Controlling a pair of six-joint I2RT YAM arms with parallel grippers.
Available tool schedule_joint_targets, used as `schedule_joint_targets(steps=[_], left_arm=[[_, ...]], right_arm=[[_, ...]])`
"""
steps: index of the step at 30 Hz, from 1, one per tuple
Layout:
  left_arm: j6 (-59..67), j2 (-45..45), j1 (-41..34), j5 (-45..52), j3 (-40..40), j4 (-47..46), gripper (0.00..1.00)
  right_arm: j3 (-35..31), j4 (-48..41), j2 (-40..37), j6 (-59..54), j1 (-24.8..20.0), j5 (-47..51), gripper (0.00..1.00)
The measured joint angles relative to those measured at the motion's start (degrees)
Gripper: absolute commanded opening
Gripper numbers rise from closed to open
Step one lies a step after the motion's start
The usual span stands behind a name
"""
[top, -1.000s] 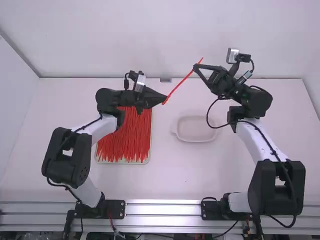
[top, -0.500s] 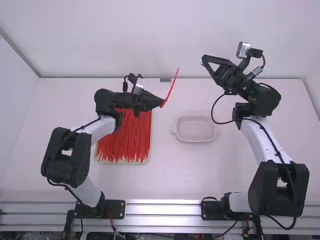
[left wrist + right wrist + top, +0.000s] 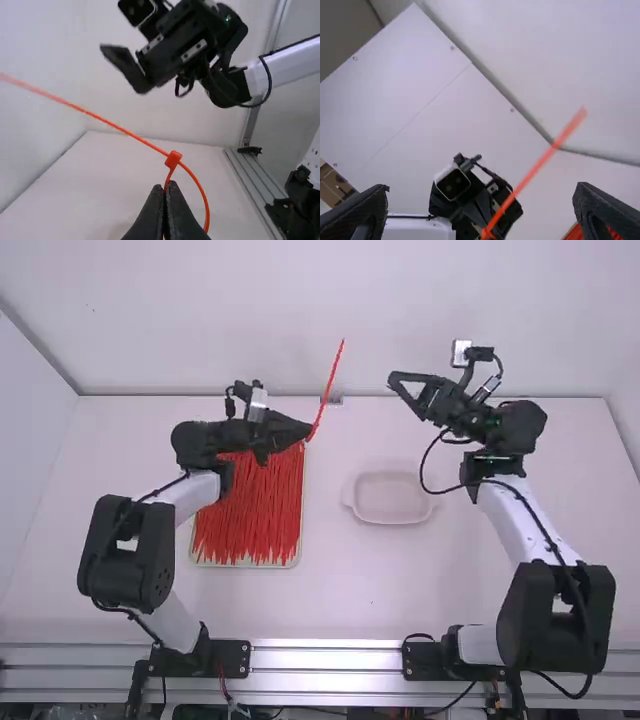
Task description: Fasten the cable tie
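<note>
A red cable tie (image 3: 328,390) stands nearly upright above the table's far side, its tail pointing up. My left gripper (image 3: 303,432) is shut on its lower end. In the left wrist view the tie (image 3: 173,159) is closed into a small loop through its head, and my left gripper (image 3: 164,188) pinches that loop. My right gripper (image 3: 399,386) hangs open to the right of the tail, apart from it. The right wrist view shows its own fingers (image 3: 360,207) spread wide, with the tie's tail (image 3: 540,160) and the left gripper (image 3: 487,220) beyond them.
A beige tray (image 3: 292,562) full of red cable ties lies under the left arm. A white bowl (image 3: 388,498) sits at the middle of the table, below the right gripper. The back wall is close behind both grippers.
The tie's tail has come away from the right gripper, which swung up and right, then back left. My left gripper moved left and tilted the tie from slanting right to nearly upright.
</note>
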Motion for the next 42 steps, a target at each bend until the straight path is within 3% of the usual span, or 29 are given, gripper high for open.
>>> schedule_joint_targets(steps=[15,23,28,39,42], left_arm=[[-4.7,0.0,-1.4,0.0,8.6,-0.1,0.02],[-4.7,0.0,-2.9,-1.0,9.8,-2.6,0.02],[-4.7,0.0,-2.9,-1.1,9.8,-2.8,0.02],[-4.7,0.0,-3.5,-1.1,9.8,-2.9,0.02],[-4.7,0.0,-4.4,-1.1,9.8,-2.9,0.02]], right_arm=[[-6.2,-2.6,0.0,-4.2,13.1,10.1,1.0],[-6.3,4.7,0.0,-5.7,17.7,13.6,0.77],[-6.3,6.5,0.0,-5.7,18.0,14.6,0.62],[-6.3,6.5,0.0,-5.8,18.0,14.9,0.47],[-6.3,6.5,0.0,-5.7,18.0,14.9,0.34]])
